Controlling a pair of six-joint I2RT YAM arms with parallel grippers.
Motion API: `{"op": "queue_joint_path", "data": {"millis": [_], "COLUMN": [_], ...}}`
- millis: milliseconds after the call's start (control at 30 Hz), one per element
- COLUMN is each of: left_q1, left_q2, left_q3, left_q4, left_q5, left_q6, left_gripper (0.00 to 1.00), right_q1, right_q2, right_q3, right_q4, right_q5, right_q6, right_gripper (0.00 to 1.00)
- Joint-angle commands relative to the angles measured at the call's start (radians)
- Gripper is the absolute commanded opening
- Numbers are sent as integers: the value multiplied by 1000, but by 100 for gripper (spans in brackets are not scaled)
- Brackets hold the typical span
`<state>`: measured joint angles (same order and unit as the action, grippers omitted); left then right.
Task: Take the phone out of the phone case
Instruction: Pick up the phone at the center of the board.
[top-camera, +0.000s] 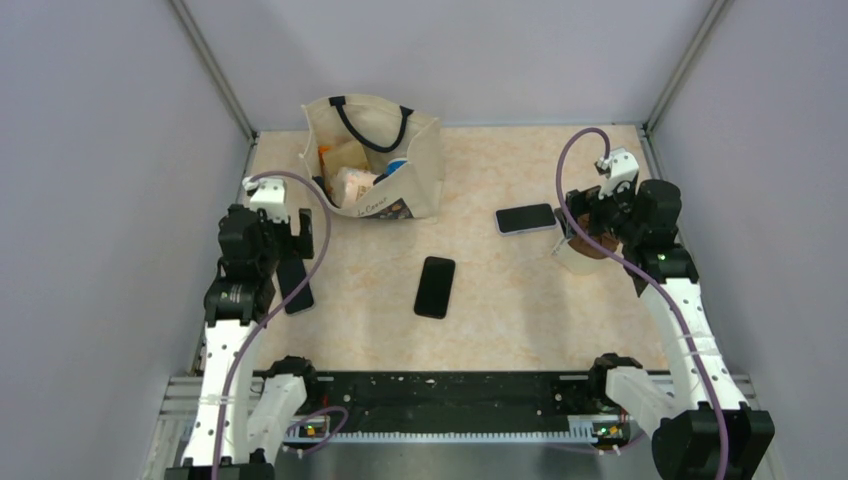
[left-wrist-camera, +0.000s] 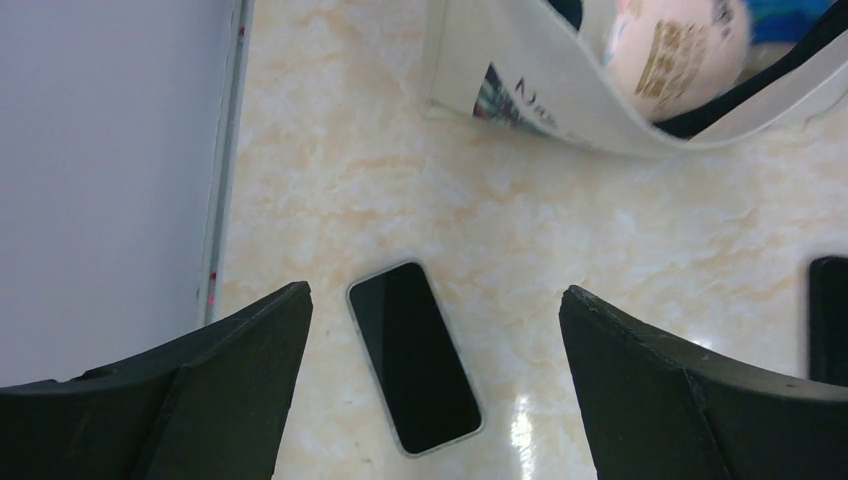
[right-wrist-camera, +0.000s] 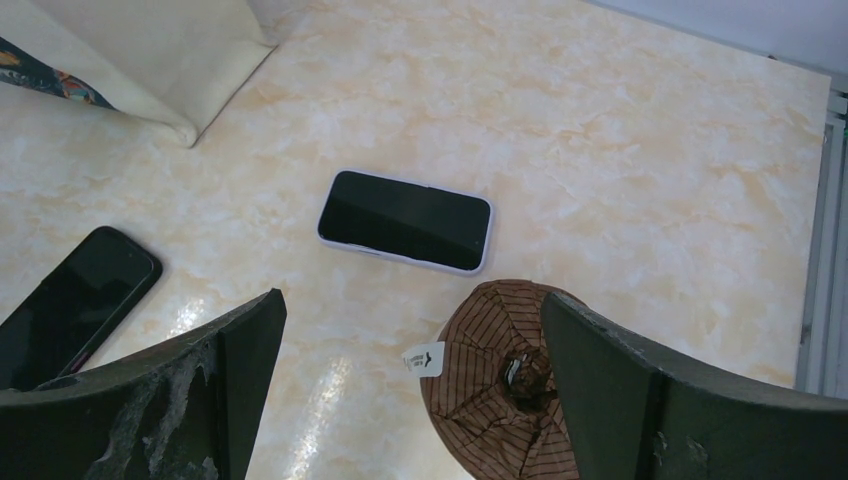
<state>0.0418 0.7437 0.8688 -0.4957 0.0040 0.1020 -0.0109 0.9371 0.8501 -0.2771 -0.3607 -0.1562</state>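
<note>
Fingers (right-wrist-camera: 200, 400) spread wide and empty, our right gripper (right-wrist-camera: 412, 298) hovers by the black-screened phone in its pale lilac case (right-wrist-camera: 405, 221), flat toward the tabletop's (right-wrist-camera: 640, 140) right edge; we would pin one case rim, then peel a corner with the equally wide-spread left gripper (left-wrist-camera: 435, 292).

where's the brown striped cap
The cap sits at the right in the top view, below the right gripper, beside the pale-cased phone.
</note>
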Motion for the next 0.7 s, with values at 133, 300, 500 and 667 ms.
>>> {"op": "queue_joint_path", "data": {"millis": [133,300,500,667], "left_q1": [5,5,2,-73], "left_q2": [101,201,293,344], "left_q3": [-63,-62,15,74], "left_q4": [-79,-103,-190,-222], "left_q5": [-56,-75,194,265], "left_q6": [220,235,265,189], "left_gripper": [99,99,99,99], "right_q1": [-14,-14,-6,1], "right_q2": [-15,-10,0,12], "right_q3": [2,7,6,2], "right_q4": [26,19,16,19], "right_q5": [-7,-16,-22,-28], "right_q6": [-8,-8,-9,-12], "right_gripper": [99,99,99,99]}}
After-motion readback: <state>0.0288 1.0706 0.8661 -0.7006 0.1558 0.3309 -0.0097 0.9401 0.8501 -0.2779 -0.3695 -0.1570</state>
